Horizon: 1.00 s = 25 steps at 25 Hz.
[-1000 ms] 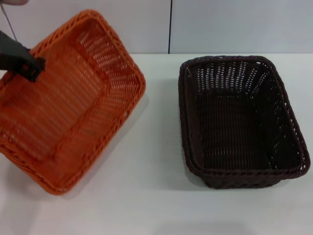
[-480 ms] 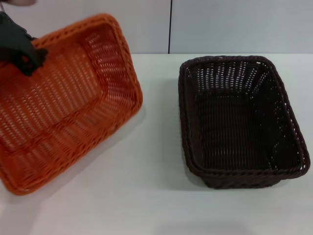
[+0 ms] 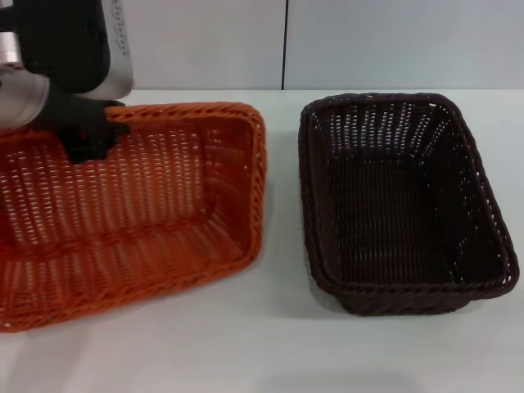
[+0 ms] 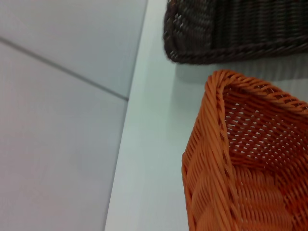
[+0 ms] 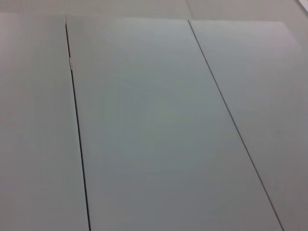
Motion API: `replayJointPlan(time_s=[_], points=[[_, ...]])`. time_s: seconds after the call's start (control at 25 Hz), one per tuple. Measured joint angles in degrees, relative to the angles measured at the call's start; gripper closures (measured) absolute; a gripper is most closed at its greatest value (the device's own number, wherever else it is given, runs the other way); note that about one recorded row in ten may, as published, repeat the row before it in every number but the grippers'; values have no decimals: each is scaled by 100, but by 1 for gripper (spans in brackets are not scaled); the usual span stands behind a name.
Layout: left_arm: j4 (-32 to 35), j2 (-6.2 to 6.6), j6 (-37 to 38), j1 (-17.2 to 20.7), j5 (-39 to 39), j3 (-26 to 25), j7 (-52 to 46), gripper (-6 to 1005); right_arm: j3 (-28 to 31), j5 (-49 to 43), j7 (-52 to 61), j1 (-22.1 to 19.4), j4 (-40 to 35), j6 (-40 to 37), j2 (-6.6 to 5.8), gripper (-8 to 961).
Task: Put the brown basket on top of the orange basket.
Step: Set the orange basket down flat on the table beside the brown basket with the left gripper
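The orange basket point(image 3: 139, 213) is at the left of the white table, tilted with its near side low and its open mouth facing me. My left gripper point(image 3: 90, 137) is shut on its far braided rim. The brown basket point(image 3: 401, 205) rests flat on the table at the right, empty, a short gap away from the orange one. In the left wrist view a corner of the orange basket point(image 4: 240, 163) fills the foreground, with an edge of the brown basket point(image 4: 231, 33) beyond it. The right gripper is out of view.
The white table point(image 3: 278, 344) runs up to a pale panelled wall point(image 3: 368, 41) behind both baskets. The right wrist view shows only grey wall panels point(image 5: 144, 120). Bare tabletop lies in front of the baskets.
The orange basket has turned in my left gripper's hold, so its long side now lies across the table and nearer the brown basket. The left arm has come further into view. The brown basket has not moved.
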Motion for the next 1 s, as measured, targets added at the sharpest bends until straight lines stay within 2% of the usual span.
replayJointPlan(time_s=[0.32, 0.64, 0.76, 0.84, 1.0], points=[[28, -7, -119, -164, -429, 3, 238, 833, 35, -7, 0, -31, 22, 47, 0, 212], [321, -14, -102, -347, -774, -45, 253, 787, 4, -7, 0, 12, 45, 78, -14, 213], [707, -23, 62, -519, -789, -101, 87, 770, 8, -7, 0, 19, 44, 84, -21, 213], [1228, -19, 102, -767, -786, -220, -44, 759, 18, -7, -1, 19, 44, 86, -23, 213], [1682, -11, 316, -909, -761, -245, 15, 736, 38, -7, 0, 26, 39, 87, -34, 214]])
